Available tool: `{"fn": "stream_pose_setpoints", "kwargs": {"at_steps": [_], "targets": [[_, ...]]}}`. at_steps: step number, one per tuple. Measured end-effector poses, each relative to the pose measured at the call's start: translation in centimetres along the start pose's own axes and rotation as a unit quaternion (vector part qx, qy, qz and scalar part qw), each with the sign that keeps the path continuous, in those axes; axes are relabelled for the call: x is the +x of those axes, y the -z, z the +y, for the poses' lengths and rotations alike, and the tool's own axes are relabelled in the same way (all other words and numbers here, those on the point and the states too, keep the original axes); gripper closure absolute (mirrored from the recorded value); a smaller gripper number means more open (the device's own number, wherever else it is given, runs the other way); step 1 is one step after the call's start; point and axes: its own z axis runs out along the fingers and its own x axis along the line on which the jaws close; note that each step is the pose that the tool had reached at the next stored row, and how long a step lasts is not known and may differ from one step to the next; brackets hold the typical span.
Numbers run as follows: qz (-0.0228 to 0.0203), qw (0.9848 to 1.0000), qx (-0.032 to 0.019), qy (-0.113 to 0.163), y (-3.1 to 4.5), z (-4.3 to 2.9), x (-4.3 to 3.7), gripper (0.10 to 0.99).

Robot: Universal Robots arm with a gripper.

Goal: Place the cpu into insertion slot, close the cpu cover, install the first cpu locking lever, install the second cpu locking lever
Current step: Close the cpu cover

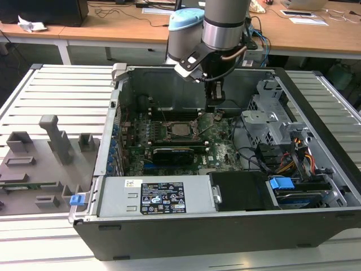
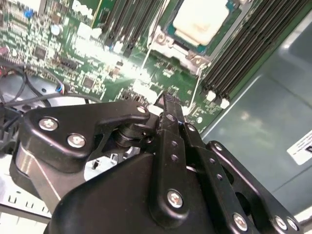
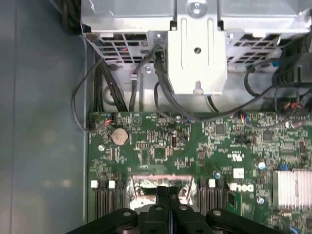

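Your cpu [image 2: 200, 22] sat in the insertion slot [image 2: 168, 35] on the green motherboard [image 2: 83, 63], and just beside that socket your gripper [image 2: 168, 100] hung over the board with its fingers [image 2: 170, 124] pressed fully together (nothing held between them, as both wrist views showed).

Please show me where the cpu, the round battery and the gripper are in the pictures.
cpu [image 2: 200, 22], second wrist view, middle of its pale top.
round battery [image 3: 119, 136], first wrist view, its silvery face.
gripper [image 3: 168, 191], first wrist view, between its fingertips.
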Motion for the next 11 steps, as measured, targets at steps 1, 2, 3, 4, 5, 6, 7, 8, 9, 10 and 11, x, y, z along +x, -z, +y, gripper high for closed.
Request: {"fn": "stream_pose_setpoints", "kwargs": {"at_steps": [1,2,3,4,5,6,7,8,9,10,11], "targets": [[0.0001,1.0,0.0012,0.002,-0.11,0.3,0.0,0.98],[0.0002,1.0,0.0023,0.006,-0.24,0.6,0.0,0.98],[0.0004,1.0,0.0024,0.009,-0.32,0.69,0.0,0.98],[0.0008,0.9998,0.0026,0.021,-0.37,0.77,-0.01,0.98],[0.0012,0.9995,0.0027,0.03,-0.46,0.95,0.0,0.98],[0.0012,0.9995,0.0028,0.031,-0.52,1.09,0.03,0.98],[0.001,0.9995,0.0034,0.031,-0.6,1.28,0.09,0.98],[0.0008,0.9995,0.004,0.031,-0.69,1.48,0.13,0.98],[0.0003,0.9995,0.0044,0.031,-0.78,1.67,0.14,0.98],[-0.0005,0.9995,0.0049,0.031,-0.9,1.85,0.16,0.98],[-0.001,0.9995,0.0051,0.031,-0.99,1.93,0.17,0.98]]}}
